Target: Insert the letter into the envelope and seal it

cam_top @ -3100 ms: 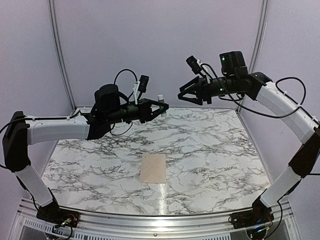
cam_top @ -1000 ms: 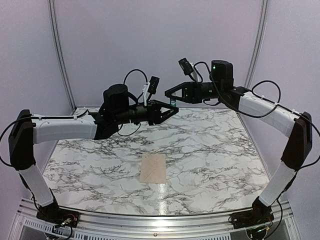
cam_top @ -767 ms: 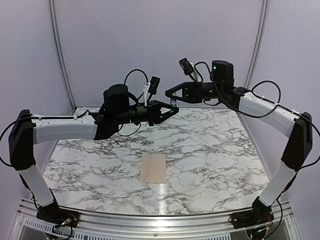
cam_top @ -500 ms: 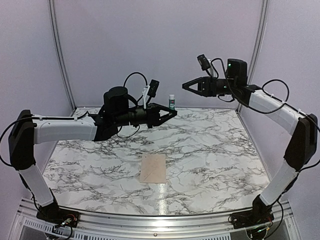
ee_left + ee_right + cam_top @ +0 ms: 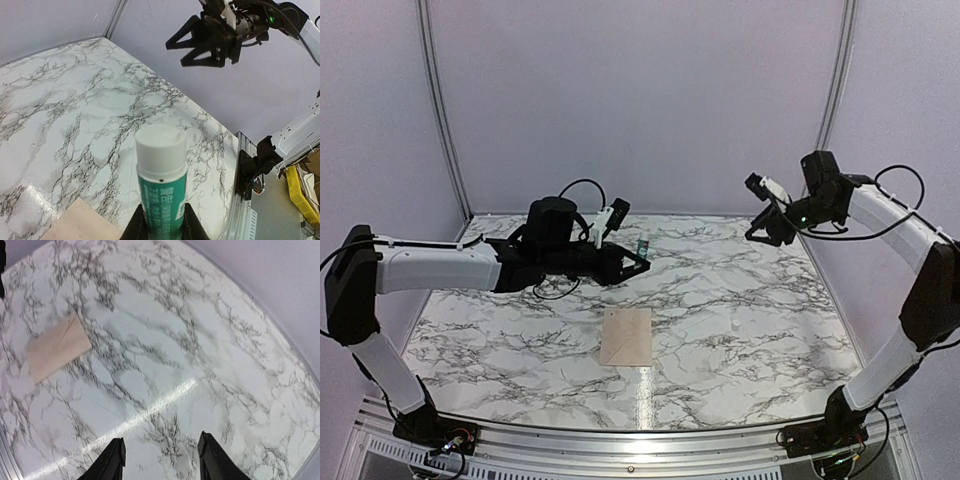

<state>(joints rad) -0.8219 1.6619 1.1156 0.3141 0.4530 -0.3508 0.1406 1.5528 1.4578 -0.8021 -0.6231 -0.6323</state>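
A flat pale tan envelope (image 5: 626,337) lies at the table's middle front. In the right wrist view it (image 5: 57,347) shows a faint diagonal flap line. One corner of it (image 5: 80,222) shows in the left wrist view. No separate letter is in view. My left gripper (image 5: 638,256) is shut on a green glue stick with a white cap (image 5: 161,170), held in the air behind and above the envelope. My right gripper (image 5: 760,225) is open and empty, high over the table's right side. It also shows in the left wrist view (image 5: 210,45).
The marble table (image 5: 740,300) has an aluminium rail (image 5: 640,440) at its near edge and lilac walls on the other three sides. Metal corner posts (image 5: 440,110) stand at the back. My right fingers (image 5: 114,460) hang over bare marble.
My right gripper was at the glue stick's cap, then drew back to the right and tilted down. My left arm sank lower with the glue stick. The envelope has not moved.
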